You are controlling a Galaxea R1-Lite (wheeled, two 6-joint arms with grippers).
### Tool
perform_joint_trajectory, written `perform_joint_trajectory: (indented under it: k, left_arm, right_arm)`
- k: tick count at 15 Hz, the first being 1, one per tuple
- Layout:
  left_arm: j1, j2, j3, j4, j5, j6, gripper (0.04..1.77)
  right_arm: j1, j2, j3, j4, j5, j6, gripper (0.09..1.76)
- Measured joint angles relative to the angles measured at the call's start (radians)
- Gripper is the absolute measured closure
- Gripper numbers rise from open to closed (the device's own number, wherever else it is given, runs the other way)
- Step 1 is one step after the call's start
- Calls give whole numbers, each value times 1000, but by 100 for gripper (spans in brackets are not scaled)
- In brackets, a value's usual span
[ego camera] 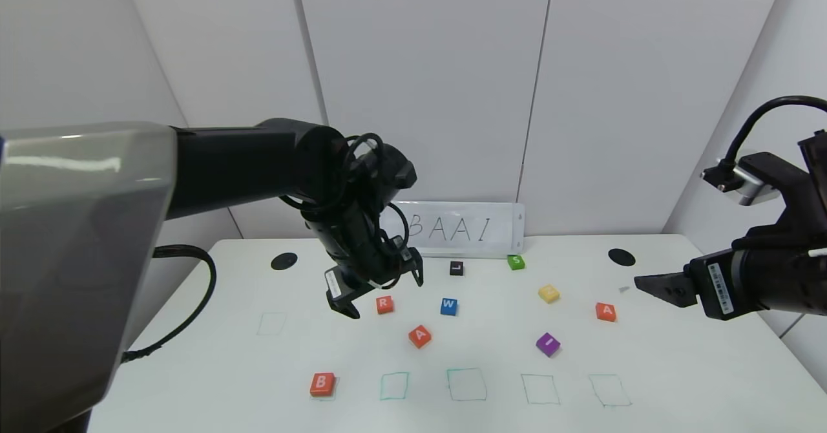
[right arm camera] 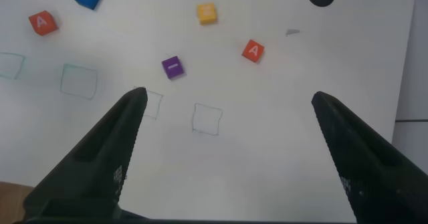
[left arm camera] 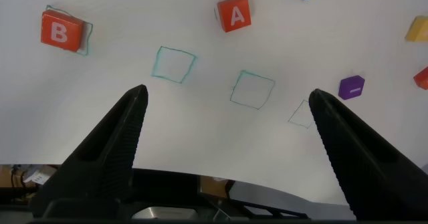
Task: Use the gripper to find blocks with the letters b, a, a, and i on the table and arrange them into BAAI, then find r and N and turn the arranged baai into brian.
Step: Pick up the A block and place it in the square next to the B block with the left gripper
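The black left gripper (ego camera: 375,291) hangs wide open, empty, above the white rectangular table (ego camera: 678,381), just beside the small orange-red square R block (ego camera: 384,304); the orange-red B block (ego camera: 322,384) sits in the front row's leftmost green square, seemingly slightly off-centre; the right gripper (right arm camera: 227,157) hovers open near the table's right edge.

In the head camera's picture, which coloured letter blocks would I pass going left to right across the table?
B block → R block → nearer A block → blue W block → black L block → green S block → purple I block and yellow block → right-hand A block.
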Motion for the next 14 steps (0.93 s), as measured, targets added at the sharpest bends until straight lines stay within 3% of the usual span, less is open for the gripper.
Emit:
perform_joint_trajectory:
  k: [2, 6, 14]
  left_arm:
    - [-31, 45, -4, -32, 38, -84, 10]
    - [-70, 120, -5, -82, 176, -214, 9]
    - [-95, 210, -5, -140, 216, -297, 9]
  right_arm:
    - [3, -9, 3, 0, 1, 0, 8]
    - [10, -14, 7, 0, -15, 0, 8]
    - [54, -12, 29, -10, -62, 0, 8]
